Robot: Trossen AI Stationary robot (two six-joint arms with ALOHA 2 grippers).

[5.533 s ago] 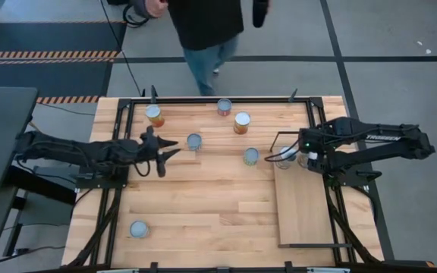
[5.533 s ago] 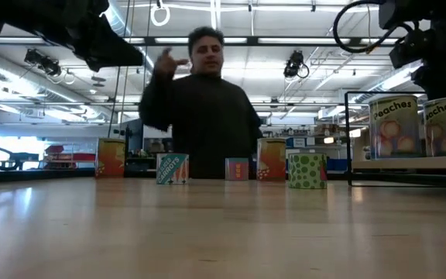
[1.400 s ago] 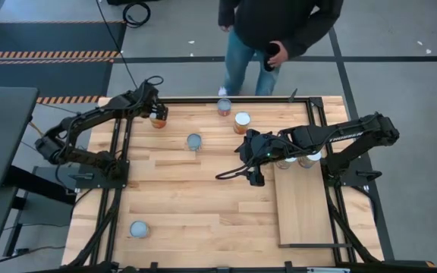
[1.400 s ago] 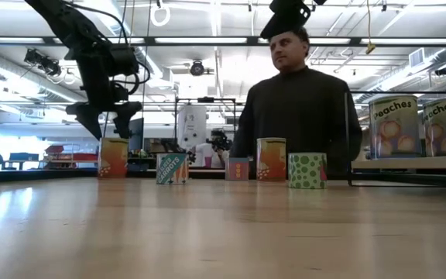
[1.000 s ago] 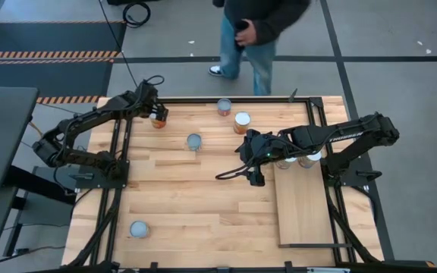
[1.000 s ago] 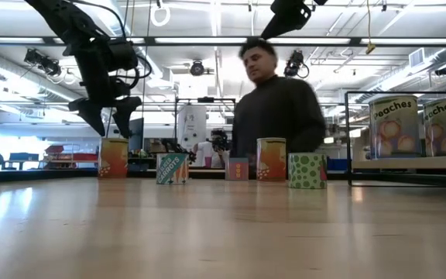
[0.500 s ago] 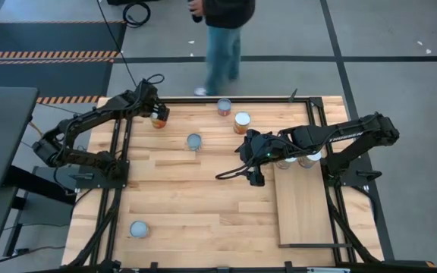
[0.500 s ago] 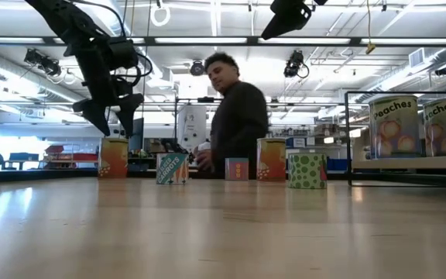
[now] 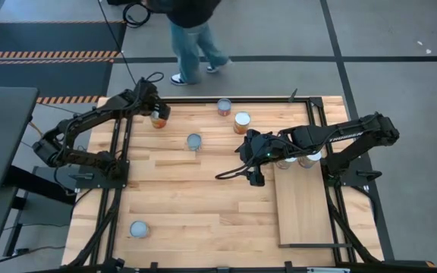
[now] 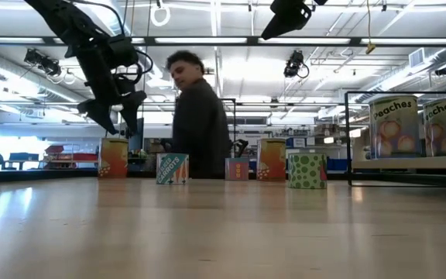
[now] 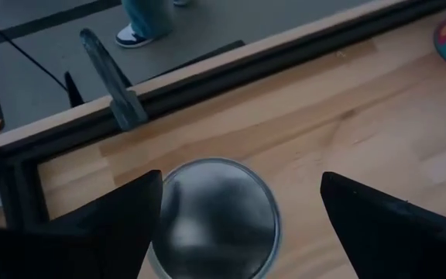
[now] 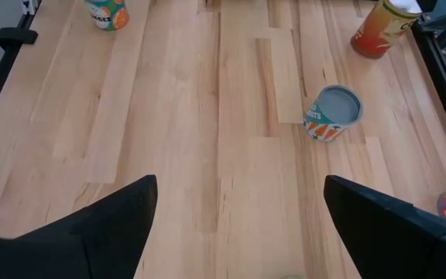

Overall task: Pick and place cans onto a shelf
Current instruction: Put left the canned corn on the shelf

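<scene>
**Left hand over the far-corner can, jaws wide, not yet gripping**

The orange-label can (image 9: 156,119) stands upright at the bench's far left corner, close to the black edge rail; in the left wrist view its silvery lid (image 11: 214,218) sits between the two dark fingers, nearer one than the other, w/ bare wood showing on the wider side; the left hand (image 9: 156,111) hangs right above it, jaws spread, nothing held; in the low view the fingertips are above the can's top, so no contact yet, as far as I can tell.

Other cans: a blue-grey one (image 9: 194,141) mid-bench; one (image 9: 224,106) at the far edge; an orange one (image 9: 241,122) just beside it; one alone (image 9: 139,229) at the near left; two already on the shelf (image 9: 303,212), at its far end, partly under the right arm.

The right hand (image 9: 253,171) waits open over a green-dotted can, just off the shelf's left edge, holding nothing; a person (image 9: 190,30) walks past beyond the bench.

To do this step well, I'd say: shift sideways so the lid sits midway betw. the fingers; drop straight down till the pads reach mid-label; close square on the can wall; lift vertical before swinging, since the rail is close and a skewed grip could tip the can.
</scene>
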